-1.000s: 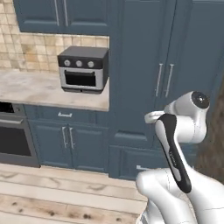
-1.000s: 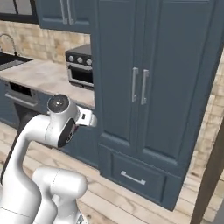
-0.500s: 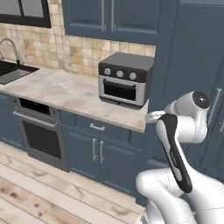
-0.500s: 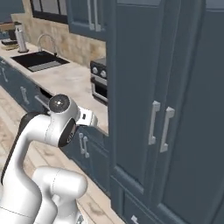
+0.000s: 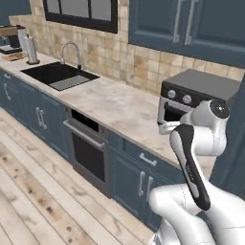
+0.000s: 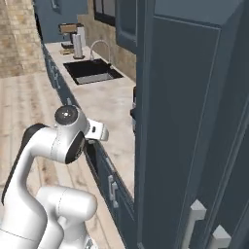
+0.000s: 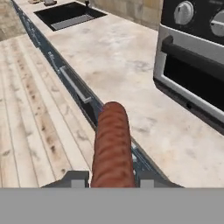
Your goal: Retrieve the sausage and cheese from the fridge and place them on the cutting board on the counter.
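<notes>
My gripper (image 7: 111, 178) is shut on the sausage (image 7: 111, 144), a dark reddish-brown cylinder that sticks out forward between the two fingertips. It hangs over the front edge of the beige marbled counter (image 7: 109, 52), just left of a toaster oven. The counter (image 5: 110, 103) runs left to a sink. At its far end a flat light-brown cutting board (image 5: 14, 56) lies beside a coffee machine. The cheese and the fridge are out of view.
A black and silver toaster oven (image 5: 191, 98) stands on the counter right by my hand. A black sink (image 5: 57, 76) with a tap sits further left, and the coffee machine (image 5: 12, 38) beyond it. Tall dark blue cabinets (image 6: 194, 121) rise to the right. A built-in oven (image 5: 88, 153) sits under the counter.
The whole picture has shifted: the base has moved along the kitchen, so the tall cabinets slid right and the sink and coffee machine came into view. The arm keeps its folded pose.
</notes>
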You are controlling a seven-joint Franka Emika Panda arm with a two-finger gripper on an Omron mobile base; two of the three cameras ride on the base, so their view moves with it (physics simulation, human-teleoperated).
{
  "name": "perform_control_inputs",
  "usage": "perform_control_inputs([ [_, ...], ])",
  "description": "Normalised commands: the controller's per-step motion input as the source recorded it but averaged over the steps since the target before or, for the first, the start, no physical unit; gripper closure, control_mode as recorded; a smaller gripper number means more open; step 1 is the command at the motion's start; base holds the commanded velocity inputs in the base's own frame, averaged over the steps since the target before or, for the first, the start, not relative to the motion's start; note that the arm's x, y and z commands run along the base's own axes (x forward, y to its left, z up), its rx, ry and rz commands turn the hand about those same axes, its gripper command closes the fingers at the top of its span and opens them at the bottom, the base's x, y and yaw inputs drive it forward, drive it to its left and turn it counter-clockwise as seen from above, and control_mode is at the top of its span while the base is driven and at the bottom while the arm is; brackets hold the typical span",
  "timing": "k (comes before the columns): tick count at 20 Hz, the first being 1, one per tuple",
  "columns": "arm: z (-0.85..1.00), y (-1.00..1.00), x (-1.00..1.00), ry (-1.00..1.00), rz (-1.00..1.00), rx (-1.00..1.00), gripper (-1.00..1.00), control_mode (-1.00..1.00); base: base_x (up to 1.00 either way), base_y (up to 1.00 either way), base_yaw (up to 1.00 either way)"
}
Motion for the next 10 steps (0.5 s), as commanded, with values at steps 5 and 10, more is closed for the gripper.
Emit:
perform_control_inputs([
  [5, 0.0, 0.0, 0.0, 0.0, 0.0, 0.0, 1.0, 1.0, 1.0, 0.06, 0.53],
  [10, 0.0, 0.0, 0.0, 0.0, 0.0, 0.0, 1.0, 1.0, 1.0, 0.05, 0.53],
])
